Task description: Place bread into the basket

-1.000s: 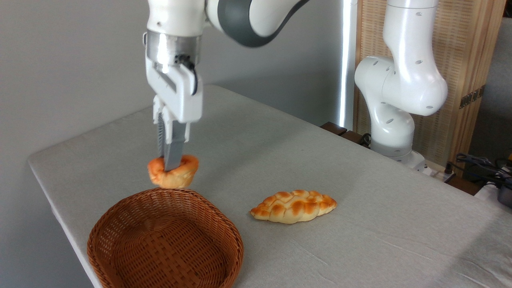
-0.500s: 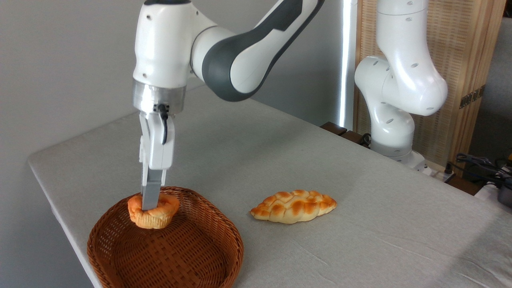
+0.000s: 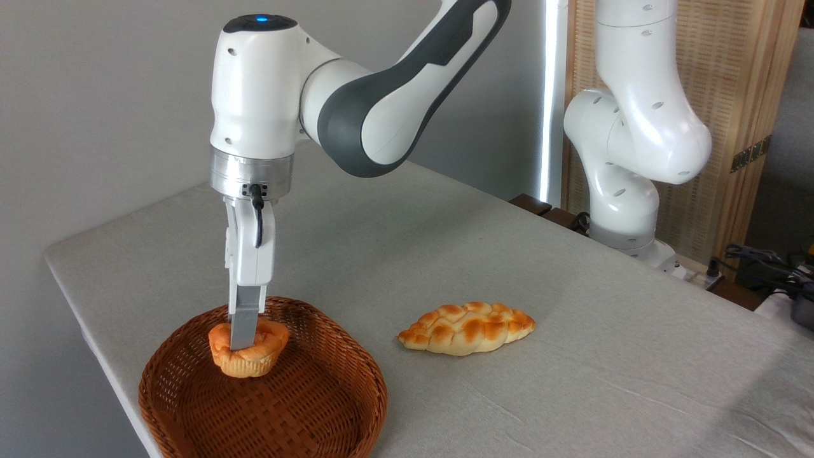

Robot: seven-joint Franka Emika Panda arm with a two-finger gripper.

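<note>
**Bun over basket, release risks**

Leftmost: wicker basket (image 3: 331, 407) at the near left corner of the table (image 3: 572, 318), close to the table edge. Inside it, toward the rim at about 11 o'clock, sits the muffin-shaped bun (image 3: 251, 356). I can't tell whether its base rests on the weave or hangs just above it.

Gripper (image 3: 243, 337) comes straight down from 12 o'clock, fingers on the bun's top; the near finger presses into the crust and hides the far one. I read it as loosening on the bun, not clamped.

Right of the basket, at roughly 3 o'clock and apart from it: a braided loaf (image 3: 467, 327), untouched, not my target.

What could go wrong, as I judge it:
- The bun is off-centre, near the rim. If it is not seated when I open, it may tip toward the sloped wall and roll.
- The soft crust looks dented by the fingers; it could cling to one finger and lift out as I retract.
- Pushing lower could nudge the light basket toward the table edge.
</note>
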